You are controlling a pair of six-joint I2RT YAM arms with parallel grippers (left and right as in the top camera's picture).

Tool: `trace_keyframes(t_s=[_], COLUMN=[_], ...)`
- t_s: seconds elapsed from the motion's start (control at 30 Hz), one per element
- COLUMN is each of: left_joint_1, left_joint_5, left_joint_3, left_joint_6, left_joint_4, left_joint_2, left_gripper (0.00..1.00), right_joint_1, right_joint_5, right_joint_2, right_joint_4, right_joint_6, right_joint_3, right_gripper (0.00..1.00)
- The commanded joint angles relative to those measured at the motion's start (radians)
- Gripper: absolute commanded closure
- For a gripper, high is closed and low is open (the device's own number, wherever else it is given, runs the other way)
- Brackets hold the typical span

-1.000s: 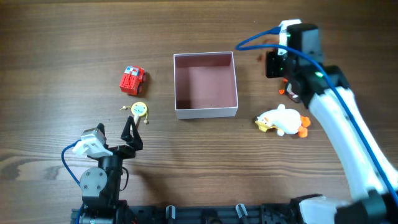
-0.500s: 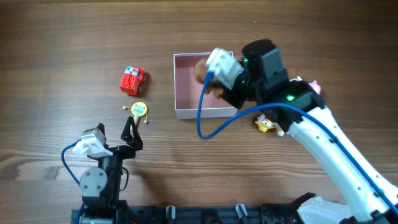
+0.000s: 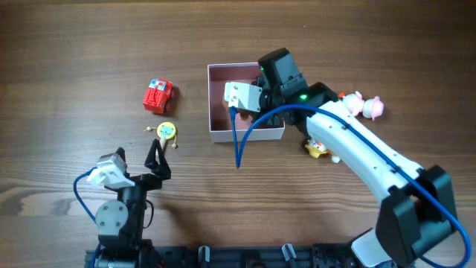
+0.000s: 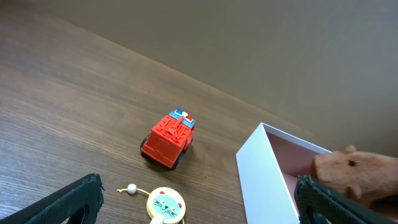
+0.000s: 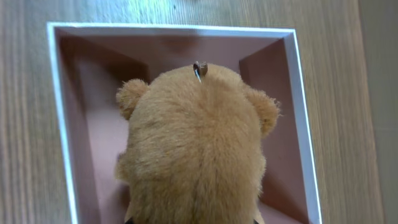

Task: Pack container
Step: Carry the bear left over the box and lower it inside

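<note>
Well, from overhead I see my right arm reaching across, its wrist over the right half of the container, which hides what it carries. Behind that wrist, on the table, lie two pink pig toys, and a yellow and white duck peeks out from under the forearm. My left gripper sits parked near its base, spread wide and holding nothing. A yellow disc lies just ahead of its tips, a red truck farther ahead, and the container ahead and to its right.

In the left wrist view, both fingers stand far apart at the bottom corners. The disc lies between them and carries a printed cat face. The truck sits beyond it, with a blue and white patch on its roof too small for me to read. The container's white wall rises ahead on the right, and a brown teddy bear shows above its pink inside.

In the right wrist view, the right gripper is closed on the bear. Fur covers nearly all of the fingers, leaving dark slivers at either flank. The container lies directly below the gripper, its white rim framing the bear on three sides.
</note>
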Motion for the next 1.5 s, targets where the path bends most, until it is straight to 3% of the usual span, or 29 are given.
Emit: trace_keyframes(t_s=[0.0, 0.2, 0.27, 0.37, 0.57, 0.73, 1.1, 1.33, 1.47], left_joint_1=[0.008, 0.008, 0.008, 0.008, 0.008, 0.008, 0.008, 0.008, 0.008], left_joint_5=[-0.006, -0.006, -0.006, -0.006, -0.006, -0.006, -0.006, -0.006, -0.006], left_joint_3=[-0.005, -0.005, -0.005, -0.005, -0.005, -0.005, -0.005, -0.005, -0.005], left_joint_6=[0.019, 0.019, 0.019, 0.019, 0.019, 0.019, 0.019, 0.019, 0.019], left_joint_4=[0.005, 0.005, 0.005, 0.005, 0.005, 0.005, 0.005, 0.005, 0.005], left_joint_2=[-0.003, -0.003, -0.003, -0.003, -0.003, -0.003, -0.003, -0.003, -0.003], left_gripper=[0.00, 0.00, 0.00, 0.00, 0.00, 0.00, 0.00, 0.00, 0.00], right_joint_1=[-0.001, -0.005, -0.005, -0.005, -0.005, -0.005, -0.003, 0.000, -0.017], right_joint_5=[0.043, 0.051, 0.051, 0.077, 0.214, 0.262, 0.365, 0.183, 0.192], right_joint_2=[0.034, 0.035, 0.035, 0.035, 0.035, 0.035, 0.041, 0.040, 0.040], right_joint_4=[0.010, 0.025, 0.035, 0.125, 0.135, 0.129, 0.134, 0.084, 0.030], right_joint_6=[-0.068, -0.067, 0.007, 0.470, 0.984, 1.176, 1.196, 1.196, 1.300], right_joint_3=[0.010, 0.010, 0.010, 0.010, 0.010, 0.010, 0.010, 0.013, 0.042], right_gripper=[0.96, 0.96, 0.96, 0.96, 0.96, 0.96, 0.96, 0.96, 0.96])
